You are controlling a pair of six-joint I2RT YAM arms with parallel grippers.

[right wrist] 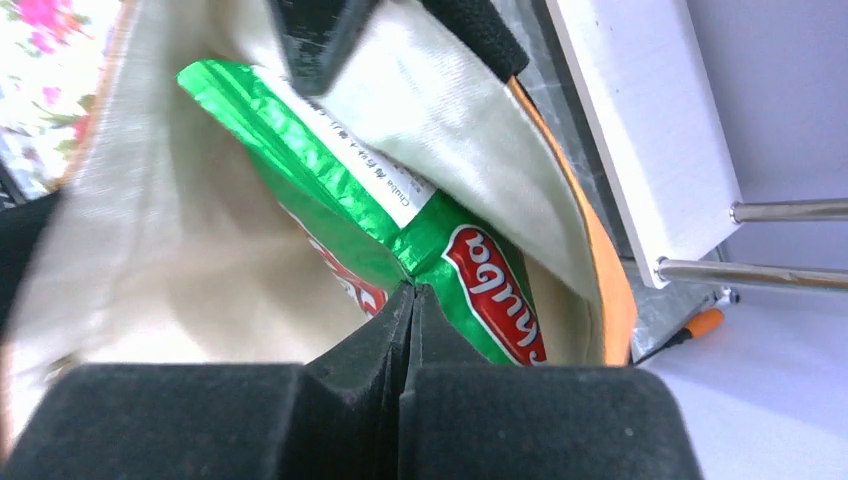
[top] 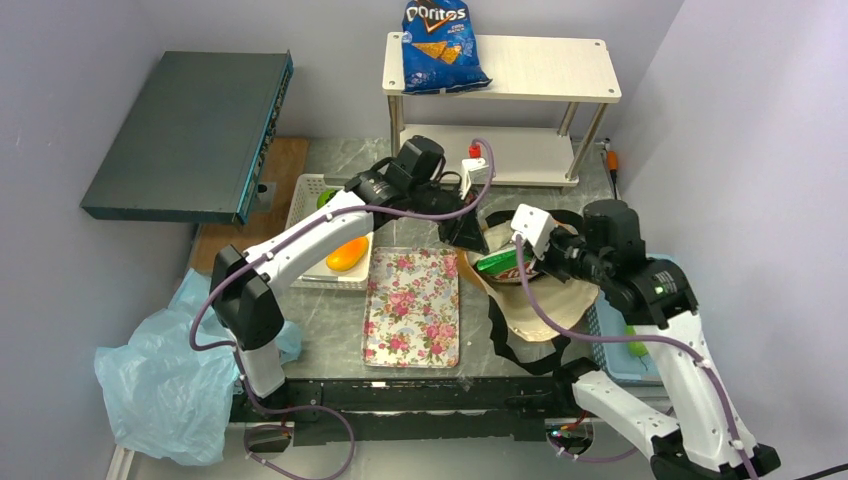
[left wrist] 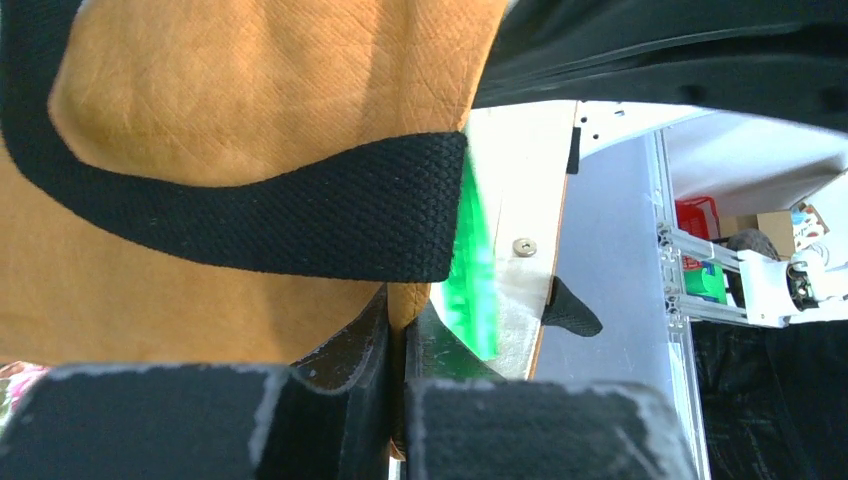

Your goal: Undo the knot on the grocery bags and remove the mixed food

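The grey marbled surface (top: 330, 335) carries the tote (top: 545, 305), a big slumped sack of grainy orange-tan fabric with a smooth cream lining (right wrist: 170, 250), and every place here is read from that tote. At its far rim, on the side toward the left arm, the left pincer (left wrist: 400, 315) is nearly shut on the tote's edge, just under a broad black strap (left wrist: 300, 220) of coarse webbing, so the mouth is propped open. Inside the tote lies the chip bag (right wrist: 330, 205) — crinkled glossy green film with a white panel and a red label. Its long axis runs slantwise across the opening, from the held rim down toward the tote's right wall. The right arm is the nearer one: it reaches into the mouth from the tote's right side, and the right pincer (right wrist: 413, 295) is shut tight at the bag's near long edge, apparently nipping a fold of film. My judgement is that the bag must come out back along that arm's reach, up past the rim, and so thin a pinch on slick film could slip. A floral tray (top: 412, 305) lies just left of the tote.
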